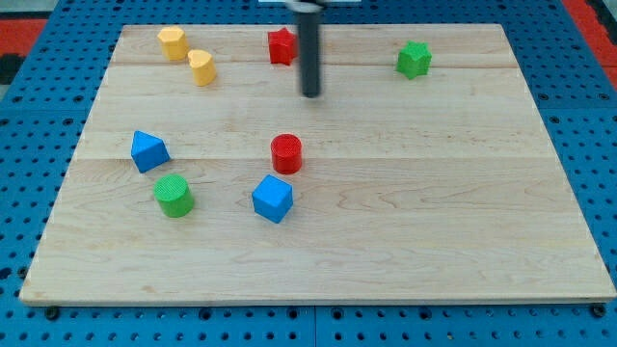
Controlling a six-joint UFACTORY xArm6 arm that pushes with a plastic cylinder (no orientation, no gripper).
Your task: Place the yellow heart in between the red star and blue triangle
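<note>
The yellow heart [201,67] lies near the view's top left, just below and right of a yellow hexagonal block [173,42]. The red star [281,46] sits at the top middle, just left of my rod. The blue triangle [148,151] lies at the left. My tip [310,94] stands on the board below and to the right of the red star, well to the right of the yellow heart, touching no block.
A red cylinder [286,153] and a blue cube [272,199] lie mid-board. A green cylinder [174,196] sits below the blue triangle. A green star [414,60] is at the top right. The wooden board [434,212] rests on a blue pegboard.
</note>
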